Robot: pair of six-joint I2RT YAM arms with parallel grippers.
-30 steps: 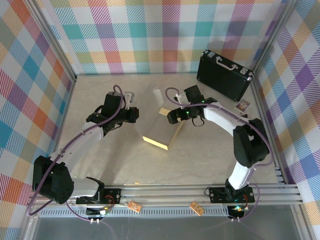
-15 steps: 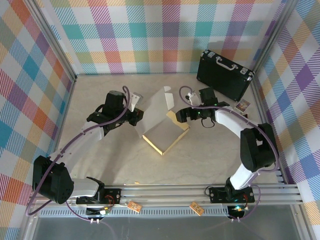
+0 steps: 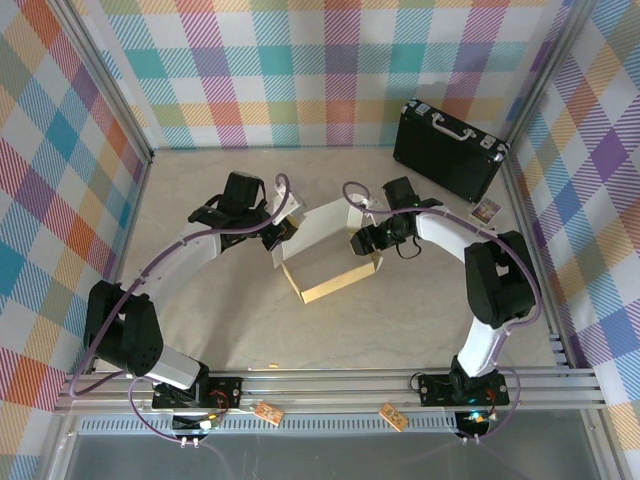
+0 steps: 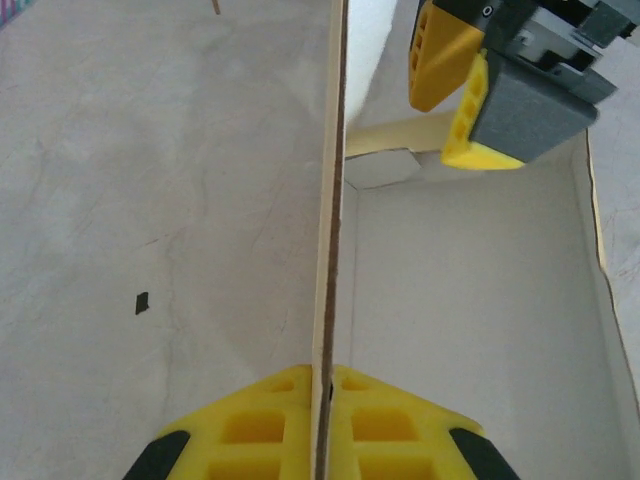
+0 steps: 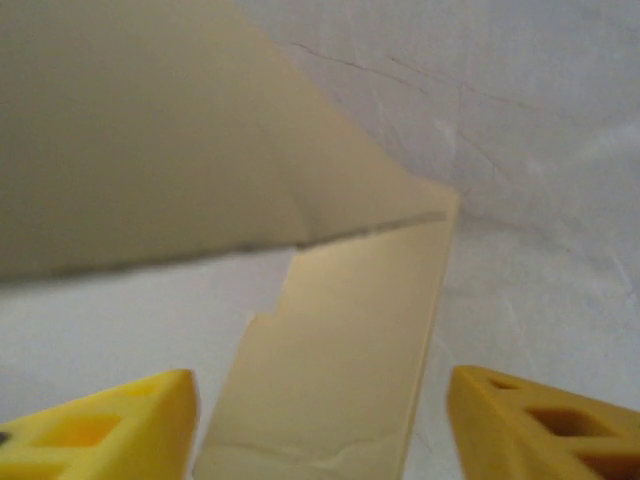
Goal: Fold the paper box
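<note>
Paper box (image 3: 325,250) sat near the middle of the table (image 3: 200,310), between the two arms, as a half-formed tray with its white inside facing up and its tan outside showing along the near wall. Its long axis ran slantwise, from the near left toward the right and slightly farther away.

The left gripper (image 3: 279,233) was clamped tight on the left end of the box's white far panel, which stood upright and edge-on between the yellow fingers in the left wrist view. The right gripper (image 3: 360,240) hung at the tray's right end; in its own wrist view its fingers were spread wide, with a tan flap (image 5: 350,350) lying in the gap between them, and I could not tell whether either finger touched it.

Half a second before, the near wall had slanted more steeply across the table and the white panel had leaned back toward the far side; a second before, the sheet had lain much flatter. Both grippers had since closed in on the box's ends.

A black briefcase (image 3: 448,150) stood shut on its edge in the far right corner, well apart from the box.
</note>
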